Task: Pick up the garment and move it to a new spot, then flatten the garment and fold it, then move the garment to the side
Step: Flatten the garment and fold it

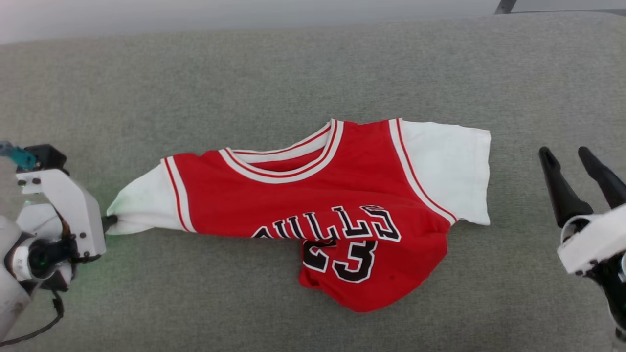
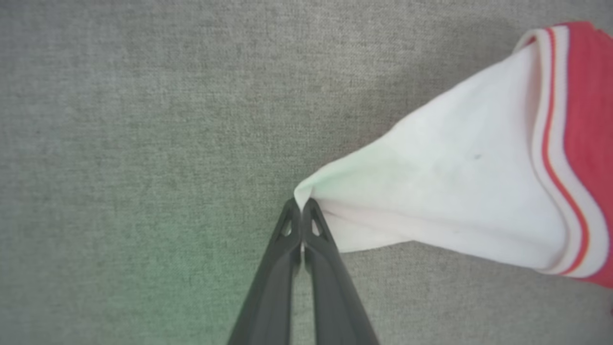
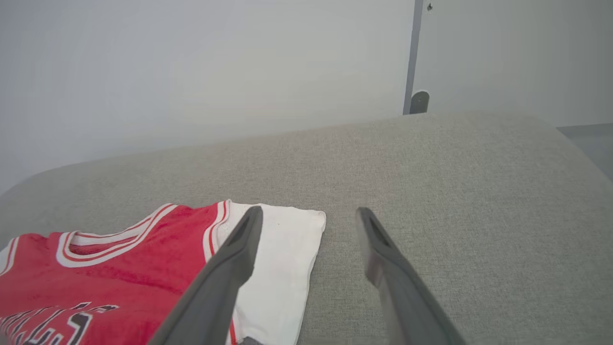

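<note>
One red jersey [image 1: 313, 205] with white short sleeves and a black "23" lies front-up on the grey upholstered surface [image 1: 293, 63], between your two grippers. Its lower part is rumpled and tucked under, cutting off the lettering. Your left gripper [image 1: 108, 221] has its fingers pinched tight on the tip of the sleeve nearest it [image 2: 455, 191], which tapers to a point at the fingertips. Your right gripper [image 1: 570, 156] has its fingers spread and holds nothing. It stands near the other sleeve [image 1: 450, 171], clear of the hem, fingers pointing away from you.
</note>
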Robot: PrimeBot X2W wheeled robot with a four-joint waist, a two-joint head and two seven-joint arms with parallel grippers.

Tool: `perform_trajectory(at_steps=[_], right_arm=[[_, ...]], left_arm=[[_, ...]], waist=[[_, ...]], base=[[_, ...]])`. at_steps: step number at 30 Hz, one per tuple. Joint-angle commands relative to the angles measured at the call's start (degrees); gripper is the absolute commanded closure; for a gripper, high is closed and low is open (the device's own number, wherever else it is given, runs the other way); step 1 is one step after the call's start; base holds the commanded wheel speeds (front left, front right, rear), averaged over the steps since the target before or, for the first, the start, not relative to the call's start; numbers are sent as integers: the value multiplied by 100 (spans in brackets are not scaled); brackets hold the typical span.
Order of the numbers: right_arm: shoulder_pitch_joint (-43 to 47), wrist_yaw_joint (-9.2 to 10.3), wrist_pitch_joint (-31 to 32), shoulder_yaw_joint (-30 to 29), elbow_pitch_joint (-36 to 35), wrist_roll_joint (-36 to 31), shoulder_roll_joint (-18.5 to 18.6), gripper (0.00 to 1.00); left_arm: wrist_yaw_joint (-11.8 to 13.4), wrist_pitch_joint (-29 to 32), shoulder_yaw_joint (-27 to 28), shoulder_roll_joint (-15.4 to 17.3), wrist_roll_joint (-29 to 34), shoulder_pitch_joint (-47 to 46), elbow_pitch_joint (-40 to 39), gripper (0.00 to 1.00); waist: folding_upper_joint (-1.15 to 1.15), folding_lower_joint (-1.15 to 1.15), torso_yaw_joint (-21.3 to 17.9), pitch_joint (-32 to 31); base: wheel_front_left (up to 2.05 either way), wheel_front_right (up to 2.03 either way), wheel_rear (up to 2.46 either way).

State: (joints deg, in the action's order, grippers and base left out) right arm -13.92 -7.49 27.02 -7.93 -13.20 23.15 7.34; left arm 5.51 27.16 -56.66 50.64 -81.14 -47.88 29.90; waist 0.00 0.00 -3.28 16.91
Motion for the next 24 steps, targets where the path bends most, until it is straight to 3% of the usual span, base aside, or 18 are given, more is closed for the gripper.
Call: perform_trajectory(at_steps=[1, 9, 24], right_arm=[[-167, 0, 223, -69, 86, -9, -12, 0], [-790, 0, 1376, -264, 694, -136, -31, 0], [-1634, 0, 2815, -474, 2177, -591, -141, 0]], left_arm=[[-32, -34, 5, -61, 43, -36, -5, 100], [-119, -117, -37, -267, 172, -207, -31, 100], [-375, -197, -154, -697, 425, -487, 91, 100]], waist=[[0, 0, 58, 41], [0, 0, 268, 212], [0, 0, 553, 522]], base=[[0, 0, 0], [0, 0, 0], [0, 0, 0]])
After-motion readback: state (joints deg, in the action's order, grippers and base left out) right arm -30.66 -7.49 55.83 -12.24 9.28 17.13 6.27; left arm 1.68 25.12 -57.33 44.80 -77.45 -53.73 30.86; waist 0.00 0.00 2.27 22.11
